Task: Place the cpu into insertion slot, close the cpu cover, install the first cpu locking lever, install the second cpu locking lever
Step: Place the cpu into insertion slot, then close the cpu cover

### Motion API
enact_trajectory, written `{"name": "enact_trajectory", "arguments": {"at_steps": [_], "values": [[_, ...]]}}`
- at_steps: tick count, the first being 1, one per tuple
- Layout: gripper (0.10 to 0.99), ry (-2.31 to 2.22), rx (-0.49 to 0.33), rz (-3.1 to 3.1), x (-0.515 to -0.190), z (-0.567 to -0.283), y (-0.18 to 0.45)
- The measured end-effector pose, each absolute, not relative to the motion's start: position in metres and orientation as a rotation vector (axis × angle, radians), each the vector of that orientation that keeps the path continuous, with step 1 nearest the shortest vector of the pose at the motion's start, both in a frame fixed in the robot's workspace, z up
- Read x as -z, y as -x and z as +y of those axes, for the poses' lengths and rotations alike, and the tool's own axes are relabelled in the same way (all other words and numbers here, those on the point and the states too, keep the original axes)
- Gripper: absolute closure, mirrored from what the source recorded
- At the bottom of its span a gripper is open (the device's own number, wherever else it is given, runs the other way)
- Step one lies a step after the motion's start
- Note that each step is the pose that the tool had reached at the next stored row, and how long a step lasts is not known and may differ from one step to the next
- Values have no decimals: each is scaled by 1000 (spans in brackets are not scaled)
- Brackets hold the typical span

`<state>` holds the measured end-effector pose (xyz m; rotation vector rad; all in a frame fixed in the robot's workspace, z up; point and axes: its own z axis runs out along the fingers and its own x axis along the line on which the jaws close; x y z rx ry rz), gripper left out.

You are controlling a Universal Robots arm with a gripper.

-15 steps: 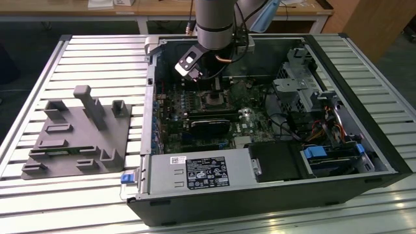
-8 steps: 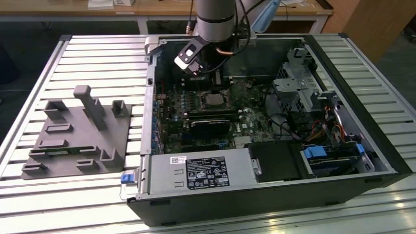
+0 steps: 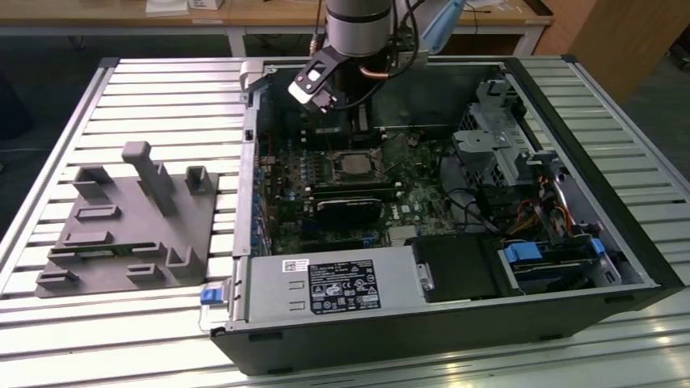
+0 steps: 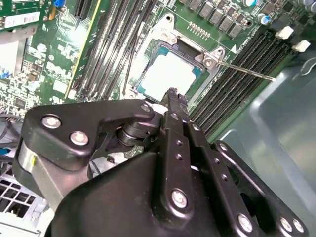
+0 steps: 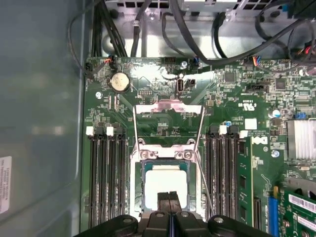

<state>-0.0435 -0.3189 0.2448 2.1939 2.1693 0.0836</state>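
The tool (image 5: pixel 169 198), fingers pinched narrow and empty, hovers over the cpu (image 5: pixel 165 181), seated flat in the insertion slot (image 5: pixel 163 153) mid-board. The cpu cover (image 5: pixel 168 105) appears raised at the slot's edge nearest the coin cell (image 5: pixel 118 81); lowering it well likely means a steady, even push, clear of the chip.

Pincer (image 5: pixel 169 196) covers part of cpu (image 5: pixel 165 178); body cropped.

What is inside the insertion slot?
The cpu lies in the insertion slot, its silver top showing. The slot's floor beneath is covered by it, and the shut hand hides one edge.
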Motion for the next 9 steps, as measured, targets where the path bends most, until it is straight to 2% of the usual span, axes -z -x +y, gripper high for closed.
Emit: {"name": "enact_trajectory", "arguments": {"at_steps": [9], "values": [[980,-2194,-84,2169,-246,-319,44]]}}
